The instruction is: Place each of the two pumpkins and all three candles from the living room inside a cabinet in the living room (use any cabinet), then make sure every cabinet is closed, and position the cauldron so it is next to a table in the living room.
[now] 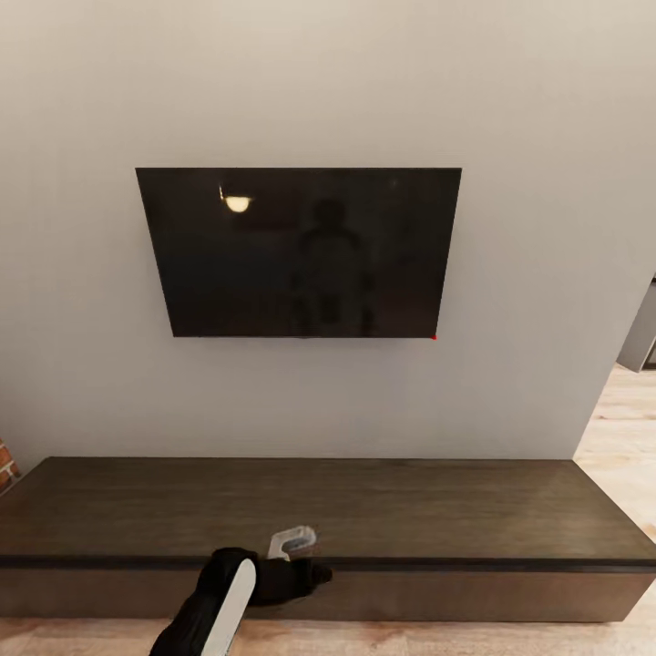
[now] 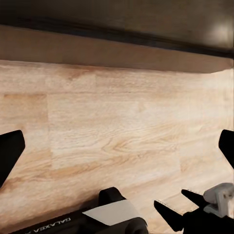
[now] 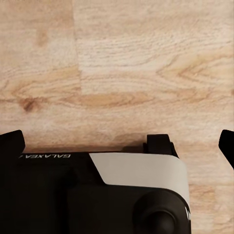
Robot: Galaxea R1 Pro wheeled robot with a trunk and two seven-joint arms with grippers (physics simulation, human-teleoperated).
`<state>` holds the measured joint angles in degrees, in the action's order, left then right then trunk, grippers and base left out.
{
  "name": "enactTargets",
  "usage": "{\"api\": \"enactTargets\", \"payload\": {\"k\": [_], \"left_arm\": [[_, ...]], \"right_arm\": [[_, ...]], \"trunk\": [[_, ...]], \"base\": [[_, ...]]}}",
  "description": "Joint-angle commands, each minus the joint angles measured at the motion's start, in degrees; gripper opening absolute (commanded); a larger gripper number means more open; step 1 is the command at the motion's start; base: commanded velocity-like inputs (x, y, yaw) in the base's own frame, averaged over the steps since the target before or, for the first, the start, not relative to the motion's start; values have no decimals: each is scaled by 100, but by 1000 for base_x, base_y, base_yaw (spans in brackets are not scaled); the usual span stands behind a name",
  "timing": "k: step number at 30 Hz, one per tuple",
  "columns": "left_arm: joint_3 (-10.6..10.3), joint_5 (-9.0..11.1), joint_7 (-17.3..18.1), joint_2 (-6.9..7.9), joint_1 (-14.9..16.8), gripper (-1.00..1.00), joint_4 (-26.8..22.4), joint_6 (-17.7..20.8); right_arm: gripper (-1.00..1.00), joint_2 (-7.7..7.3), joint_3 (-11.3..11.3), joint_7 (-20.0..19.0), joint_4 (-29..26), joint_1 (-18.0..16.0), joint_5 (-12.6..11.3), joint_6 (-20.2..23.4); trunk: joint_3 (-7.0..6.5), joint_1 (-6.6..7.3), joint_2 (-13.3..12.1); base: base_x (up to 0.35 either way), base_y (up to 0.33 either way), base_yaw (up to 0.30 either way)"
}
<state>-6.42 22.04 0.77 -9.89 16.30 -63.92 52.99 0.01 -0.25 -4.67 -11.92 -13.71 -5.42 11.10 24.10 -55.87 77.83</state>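
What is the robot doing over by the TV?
It is facing the long dark wood cabinet under the wall TV. One black arm reaches toward the cabinet's front edge. Both wrist cameras look down at the wooden floor, and both grippers are open and empty. The cabinet looks closed.

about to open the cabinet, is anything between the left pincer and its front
Nothing visible does. The left pincer hangs right at the cabinet front edge, with bare wood floor below.
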Motion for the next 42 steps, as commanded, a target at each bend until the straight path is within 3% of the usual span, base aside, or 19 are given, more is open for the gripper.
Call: {"api": "enactTargets", "payload": {"k": [1, 5, 7, 12, 14, 16, 19, 22, 24, 26, 34, 37, 38, 41, 42], "left_arm": [[-14, 123, 6, -2, 134, 100, -5, 31], [-37, 381, 22, -4, 565, 100, -6, 48], [-45, 608, 29, -4, 754, 100, -6, 51], [-51, 1350, 42, 4, 1328, 100, -6, 54], [-52, 1546, 49, 4, 1456, 100, -8, 54], [-52, 1939, 50, 5, 1727, 100, -52, 51], [-52, 2220, 46, 5, 1894, 100, -74, 47], [-50, 2335, 37, 5, 1990, 100, -81, 46], [-50, 2415, 49, 1, 2191, 100, -85, 41], [-48, 2491, 68, -2, 2340, 100, -91, 38], [-43, 2772, 81, 5, 2456, 100, -616, 28], [-43, 2788, 81, 5, 2463, 100, -708, 22], [-43, 2791, 83, 5, 2464, 100, -720, 22], [-43, 2883, 104, 5, 2465, 100, -764, 18], [-43, 2906, 106, 5, 2465, 100, -767, 16]], "right_arm": [[100, 1, -1, -5, -12, 0, -56, 26], [100, 4, 4, -7, -8, 0, -41, 15], [100, 1, 11, -26, -9, 0, -37, 11], [100, -8, 9, -73, -94, -28, -52, 34], [100, -9, 8, -76, -128, -113, -54, 54], [100, -10, 0, -74, -146, -211, -62, 30], [100, -10, -46, -66, -150, -248, -117, 16], [100, -10, -232, -69, -151, -341, -388, 41], [100, -10, -516, -81, -129, -605, -992, 68], [100, -10, -606, -84, -117, -822, -1340, 130], [100, -13, -784, -242, -105, -1457, -1718, 900], [100, -17, -1020, -475, -102, -1559, -2340, 958], [100, -18, -1045, -528, -102, -1569, -2475, 962], [100, -48, -1118, -909, -52, -1595, -3185, 977], [100, -65, -1123, -985, -27, -1598, -3271, 978]], "trunk": [[7, 0, 4], [7, 0, 4], [7, 0, 4], [7, 0, 4], [7, 0, 4], [7, 0, 4], [7, 0, 4], [7, 0, 4], [7, 0, 4], [7, 0, 4], [7, 0, 4], [7, 0, 4], [7, 0, 4], [7, 0, 4], [7, 0, 4]], "base": [[0, 0, 0], [0, 0, 0], [0, 0, 0], [0, 0, 0], [0, 0, 0], [0, 0, 0], [0, 0, 0], [0, 0, 0], [0, 0, 0], [0, 0, 0], [0, 0, 0], [0, 0, 0], [0, 0, 0], [0, 0, 0], [0, 0, 0]]}}
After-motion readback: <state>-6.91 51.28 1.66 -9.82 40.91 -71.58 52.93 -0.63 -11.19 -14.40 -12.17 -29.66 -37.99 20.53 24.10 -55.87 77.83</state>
